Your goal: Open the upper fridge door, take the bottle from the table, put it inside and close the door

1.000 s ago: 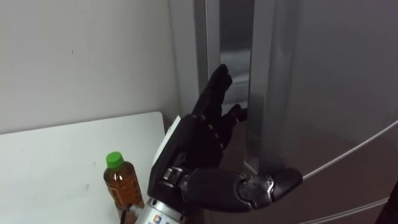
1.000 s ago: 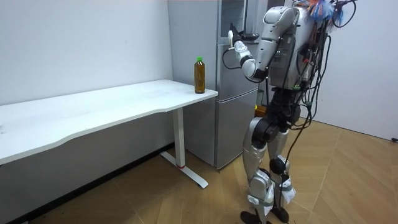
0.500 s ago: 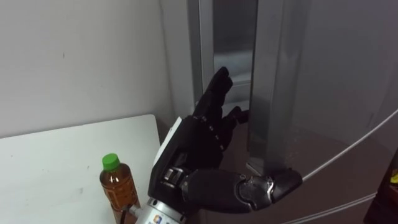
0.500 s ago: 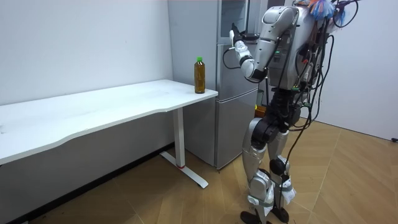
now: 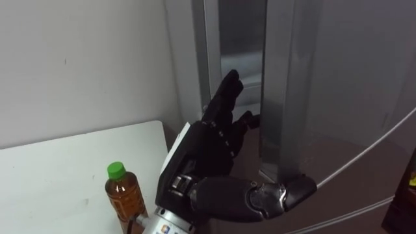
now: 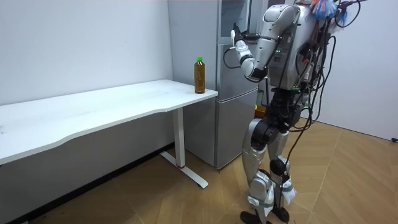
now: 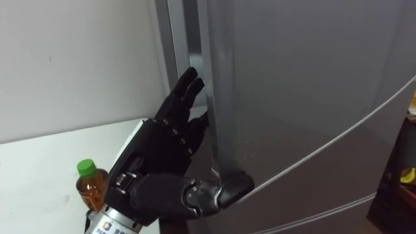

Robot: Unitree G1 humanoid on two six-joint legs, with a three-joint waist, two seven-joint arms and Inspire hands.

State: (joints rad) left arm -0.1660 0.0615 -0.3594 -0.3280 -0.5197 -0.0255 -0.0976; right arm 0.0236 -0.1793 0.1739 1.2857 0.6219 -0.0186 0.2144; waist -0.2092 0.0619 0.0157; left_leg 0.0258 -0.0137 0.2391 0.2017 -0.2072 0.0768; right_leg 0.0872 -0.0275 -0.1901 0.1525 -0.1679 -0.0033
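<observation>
Left hand (image 5: pixel 207 156): black, matte, segmented. Its fingers (image 5: pixel 227 91) are spread at the door's edge, with the thumb across it.
Bottle (image 5: pixel 125 195): clear plastic, amber liquid, green cap. It stands upright on the white counter (image 5: pixel 52 175), its base hidden by the wrist.
Fridge door (image 5: pixel 338 97): smooth grey metal, ajar, the gap wider than a second ago.

A long white table (image 6: pixel 93 112) stands along a pale wall (image 6: pixel 74 43). It has a white leg (image 6: pixel 180 140) with a flat foot (the top is wavy on its front edge). The floor (image 6: pixel 348 186) is brown wood laid in zigzags.
</observation>
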